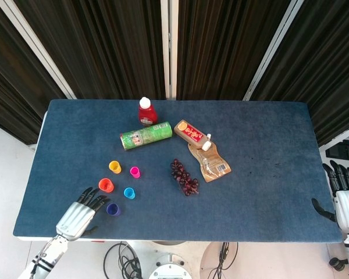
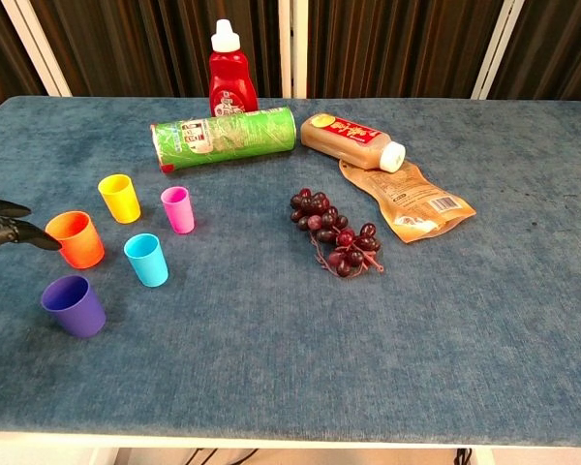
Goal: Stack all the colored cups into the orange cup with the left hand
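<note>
Blue cloth covers the table (image 1: 262, 192). The left hand (image 1: 78, 214), lower left of the head view, is seen with fingers spread, holding nothing; the right hand (image 1: 344, 200), lower right, likewise. The orange cup (image 2: 75, 238) stands upright at mid-left, purple cup (image 2: 74, 305) below it. Light, stiff, probably slippery plastic is judged; a rim-side pinch is advised.

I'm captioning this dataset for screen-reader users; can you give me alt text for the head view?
Seen from above, the left hand, fingers spread, reaches onto a blue table toward five upright cups: orange cup, purple cup, cyan cup, pink cup, yellow cup. Behind lie a green can and bottles, with grapes to the right of the cups.
</note>
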`<state>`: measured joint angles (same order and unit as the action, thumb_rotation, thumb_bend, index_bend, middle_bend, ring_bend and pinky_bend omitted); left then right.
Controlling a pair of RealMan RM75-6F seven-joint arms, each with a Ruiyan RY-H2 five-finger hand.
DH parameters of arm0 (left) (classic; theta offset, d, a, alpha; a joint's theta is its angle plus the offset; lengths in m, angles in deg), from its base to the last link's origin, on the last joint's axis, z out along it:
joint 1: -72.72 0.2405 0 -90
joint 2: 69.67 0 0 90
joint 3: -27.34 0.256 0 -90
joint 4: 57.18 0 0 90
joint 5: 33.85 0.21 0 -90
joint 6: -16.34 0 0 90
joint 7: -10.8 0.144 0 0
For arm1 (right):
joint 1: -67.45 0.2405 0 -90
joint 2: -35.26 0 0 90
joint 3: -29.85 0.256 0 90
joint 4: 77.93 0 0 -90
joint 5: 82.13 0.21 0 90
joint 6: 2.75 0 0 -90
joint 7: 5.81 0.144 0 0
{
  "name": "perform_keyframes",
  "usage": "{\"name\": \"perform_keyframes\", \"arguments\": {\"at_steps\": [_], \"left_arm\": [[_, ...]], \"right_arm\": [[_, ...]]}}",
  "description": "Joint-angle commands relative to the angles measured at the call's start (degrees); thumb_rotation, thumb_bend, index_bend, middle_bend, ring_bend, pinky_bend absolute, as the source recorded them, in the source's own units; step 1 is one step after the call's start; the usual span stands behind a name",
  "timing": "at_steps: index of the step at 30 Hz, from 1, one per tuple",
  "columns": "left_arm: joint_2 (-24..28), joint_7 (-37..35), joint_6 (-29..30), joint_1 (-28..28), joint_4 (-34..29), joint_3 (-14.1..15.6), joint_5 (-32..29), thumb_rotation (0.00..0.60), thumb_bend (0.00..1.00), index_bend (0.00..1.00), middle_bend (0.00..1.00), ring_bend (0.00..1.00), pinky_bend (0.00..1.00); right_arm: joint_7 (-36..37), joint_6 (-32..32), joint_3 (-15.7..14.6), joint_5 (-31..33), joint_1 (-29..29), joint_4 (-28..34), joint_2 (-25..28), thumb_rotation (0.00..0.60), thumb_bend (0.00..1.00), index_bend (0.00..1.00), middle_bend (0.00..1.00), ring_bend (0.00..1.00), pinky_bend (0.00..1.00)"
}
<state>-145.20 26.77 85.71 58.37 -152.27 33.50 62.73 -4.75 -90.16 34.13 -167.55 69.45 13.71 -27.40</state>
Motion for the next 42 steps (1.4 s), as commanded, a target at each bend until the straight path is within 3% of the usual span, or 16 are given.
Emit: {"name": "perform_keyframes", "arguments": {"at_steps": [1, 10, 19, 32, 42], "left_arm": [[-0.95, -0.55, -0.52, -0.69, 0.6, -0.17, 0.26, 0.6, 0.2, 0.19, 0.17, 0.0, 0.07], [-4.36, -2.14, -3.18, -3.39, 3.3, -1.71, -0.95, 0.6, 0.24, 0.29, 0.26, 0.0, 0.07], [-5.91, -0.33, -4.26, -4.44, 4.76, -2.28, -2.8, 0.6, 0.26, 0.31, 0.28, 0.0, 0.07], [-7.78, -1.25, -1.24, -4.53, 7.14, -2.17, -1.64, 0.6, 0.29, 0.42, 0.42, 0.03, 0.07], [-6.49, -0.95, 1.95, -3.98, 4.99, -2.53, -1.28, 0.6, 0.29, 0.45, 0.45, 0.05, 0.07]], "right_arm": [[0.1, 0.04, -0.06, 0.06, -0.06, -0.14, -0.12, 0.6, 0.2, 0.0, 0.0, 0.0, 0.0], [0.01, -0.01, -0.32, -0.15, -0.27, -0.54, -0.23, 0.6, 0.23, 0.0, 0.0, 0.0, 0.0], [0.43, 0.26, 0.01, 0.41, -0.21, -0.79, -0.09, 0.6, 0.25, 0.0, 0.0, 0.0, 0.0], [0.74, 0.69, -0.01, 0.74, -0.2, -1.12, -0.35, 0.6, 0.25, 0.0, 0.0, 0.0, 0.0], [0.93, 0.32, 0.04, 0.55, -0.36, -0.96, -0.22, 0.6, 0.25, 0.0, 0.0, 0.0, 0.0]]}}
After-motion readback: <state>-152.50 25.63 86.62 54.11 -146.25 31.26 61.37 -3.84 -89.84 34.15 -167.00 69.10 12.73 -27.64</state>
